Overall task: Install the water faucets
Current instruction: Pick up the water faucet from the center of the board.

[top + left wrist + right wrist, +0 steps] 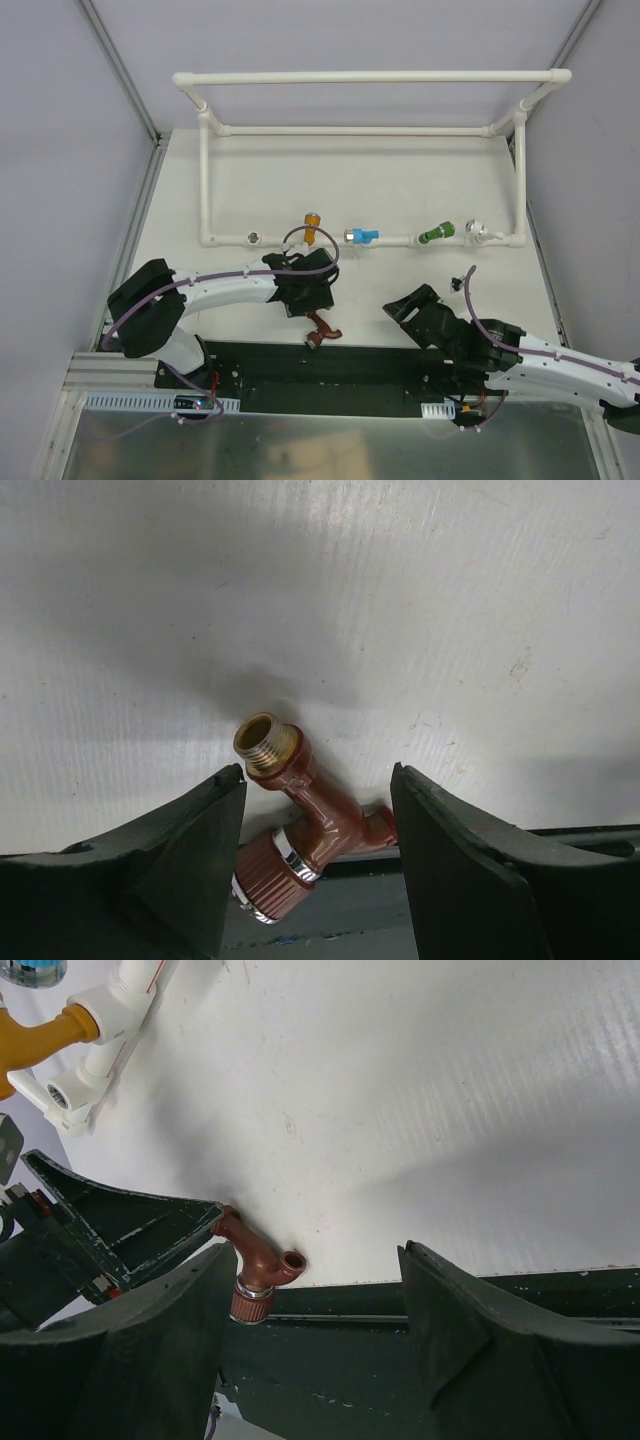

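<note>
Left end effector point(318, 772), jaws partly open, straddled the brown faucet point(312, 825) lying on the surface point(420, 600) — not yet gripping. Closing squarely on its body, brass thread point(262, 742) left free ahead, would serve best. Right end effector point(315, 1250) stood open, empty.

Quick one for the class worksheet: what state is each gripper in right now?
Left gripper: open, fingers either side of the brown faucet, not visibly clamped on it.
Right gripper: open, holding nothing.
</note>
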`<state>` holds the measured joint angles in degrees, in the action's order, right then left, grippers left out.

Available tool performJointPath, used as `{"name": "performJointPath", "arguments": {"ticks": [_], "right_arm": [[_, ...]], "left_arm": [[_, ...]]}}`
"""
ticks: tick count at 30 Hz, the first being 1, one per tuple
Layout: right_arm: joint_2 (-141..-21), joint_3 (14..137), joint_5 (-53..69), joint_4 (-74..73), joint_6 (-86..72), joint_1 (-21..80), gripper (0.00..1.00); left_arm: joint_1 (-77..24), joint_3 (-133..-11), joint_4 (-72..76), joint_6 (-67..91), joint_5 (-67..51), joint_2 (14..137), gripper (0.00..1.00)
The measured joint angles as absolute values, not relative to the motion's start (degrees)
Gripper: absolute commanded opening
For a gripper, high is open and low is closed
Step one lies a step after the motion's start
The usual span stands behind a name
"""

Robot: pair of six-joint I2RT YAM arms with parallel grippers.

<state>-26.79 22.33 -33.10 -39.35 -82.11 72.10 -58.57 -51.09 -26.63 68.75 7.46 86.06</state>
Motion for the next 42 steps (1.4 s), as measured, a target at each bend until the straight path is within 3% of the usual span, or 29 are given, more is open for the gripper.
{"name": "performJointPath", "arguments": {"ticks": [9,14,19,24,33,42], "right_arm": [[-23.9,22.26,-34.15,-42.59,-82.5,72.1,0.73],[-22.41,22.26,-34.28,-43.53,-82.48,72.1,0.73],[-21.52,22.26,-34.3,-44.6,-82.5,72.1,0.73],[-20.6,22.26,-34.46,-46.09,-82.5,72.1,0.73],[-19.9,22.31,-35.51,-46.94,-79.05,72.1,0.74],[-15.59,22.79,-31.99,-30.89,-54.68,72.1,0.75]], "left_arm": [[-61.28,-52.36,-28.93,73.32,10.2,89.78,0.58],[-61.54,-52.36,-29.87,74.98,12.19,90.21,0.34],[-61.54,-53.41,-30.63,75.61,13.3,91.83,0.24],[-61.54,-54.43,-30.83,75.66,13.67,92.86,0.0],[-61.52,-54.61,-31.11,74.08,14.11,91.98,0.0],[-61.54,-56.1,-28.12,71.0,18.39,71.81,0.0]]}}
